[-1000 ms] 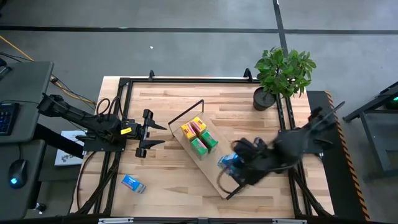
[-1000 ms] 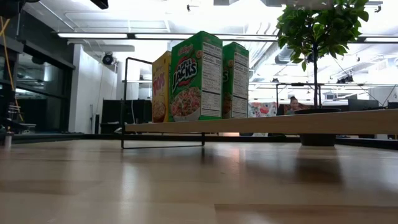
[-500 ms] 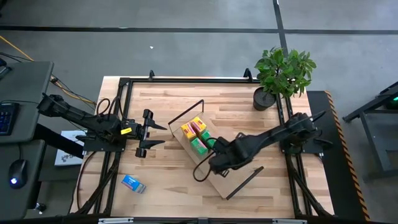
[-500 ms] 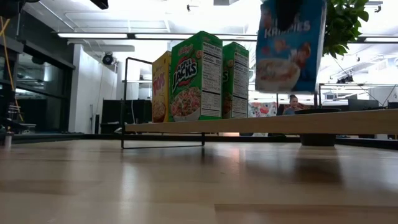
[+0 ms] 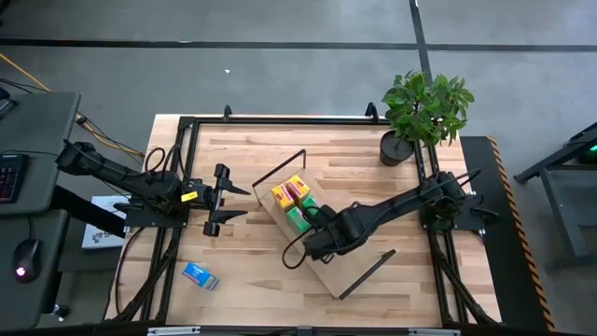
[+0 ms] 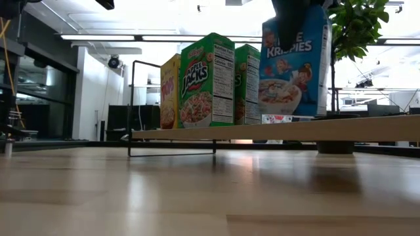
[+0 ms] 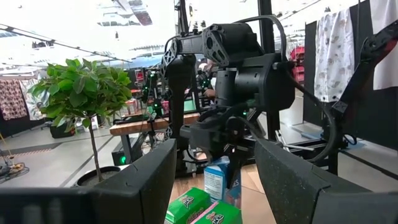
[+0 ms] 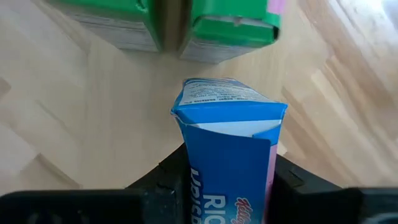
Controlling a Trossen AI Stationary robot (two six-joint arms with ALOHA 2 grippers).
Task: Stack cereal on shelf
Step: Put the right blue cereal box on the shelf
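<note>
The shelf [image 5: 347, 264] is a light-wood board with black wire ends, lying slantwise at mid-table. Yellow [image 5: 280, 195] and green cereal boxes [image 6: 207, 80] stand upright on it. My right gripper [image 5: 312, 245] is shut on a blue cereal box [image 6: 293, 65] right beside the green boxes [image 8: 205, 25], its bottom edge at or just over the board. Another blue box [image 5: 200, 275] lies flat on the table near the front left. My left gripper [image 5: 224, 199] waits open at the table's left side, off the table, with nothing in it. My right gripper pinches the blue box's top end [image 8: 194, 182] between its two fingers [image 8: 163, 183], one on each side. It comes from above, pointing steeply down. The box hangs upright below the fingers, bottom end [image 8: 227, 99] toward the board. Whether it touches the board, I cannot tell.
A potted plant [image 5: 424, 112] stands at the table's far right corner. The shelf's near wire end [image 5: 366, 271] rises close to my right arm. Bare tabletop [image 5: 252, 280] lies between the shelf and the loose blue box.
My right gripper has carried the blue box toward the table's left and down, tipping to point more steeply downward. The box, high and tilted half a second ago, now hangs upright and lower, next to the green boxes over the shelf.
</note>
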